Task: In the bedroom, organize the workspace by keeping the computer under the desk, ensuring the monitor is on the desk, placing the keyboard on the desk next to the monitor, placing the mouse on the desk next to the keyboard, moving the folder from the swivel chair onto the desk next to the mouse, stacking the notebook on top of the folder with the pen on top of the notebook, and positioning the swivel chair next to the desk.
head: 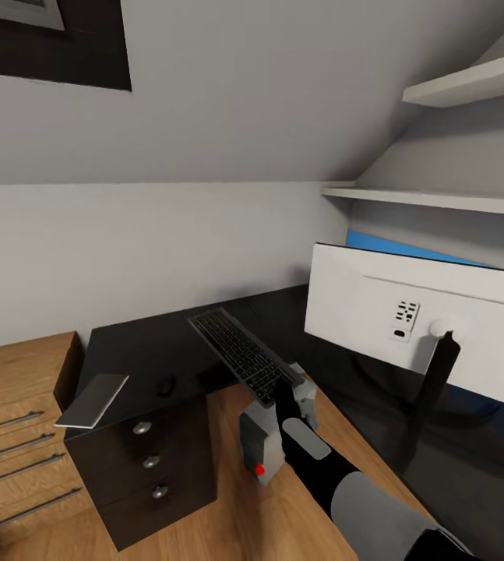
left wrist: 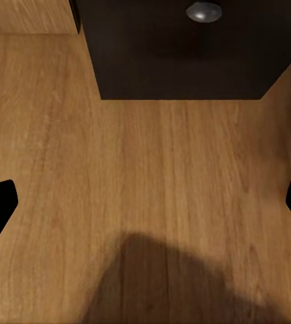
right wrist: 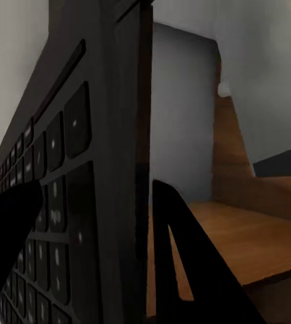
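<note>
- Step in hand: placing the keyboard (head: 240, 352) on the worktop (head: 158, 354) next to the monitor (head: 419, 327).
- Right gripper (head: 289, 389): its fingers (right wrist: 186, 263) are closed on the near end of the keyboard. The right wrist view shows one finger on the key face and the other against the underside edge.
- Keyboard position: it extends away from the gripper over the glossy black worktop, near end overhanging the front edge. Whether the far end rests on the surface or is slightly raised cannot be told.
- Monitor: stands on the worktop to the right of the keyboard, white back towards the camera, thin black stand visible. The two are near each other but apart.
- Left gripper (left wrist: 145, 202): fingers spread wide and empty, pointing down at the wooden floor (left wrist: 145, 175) just in front of the dark drawer unit (head: 146, 460).
- Computer (head: 261, 444): cannot be made out.
- Notebook (head: 93, 400): lies at the left corner of the worktop above the drawer unit, partly overhanging the edge.
- Next move, as a judgement: push the keyboard further onto the worktop until no part overhangs, lower it flat, then open the fingers.
- Caution: the arm works close to the monitor stand; keep clear of it when retracting.
</note>
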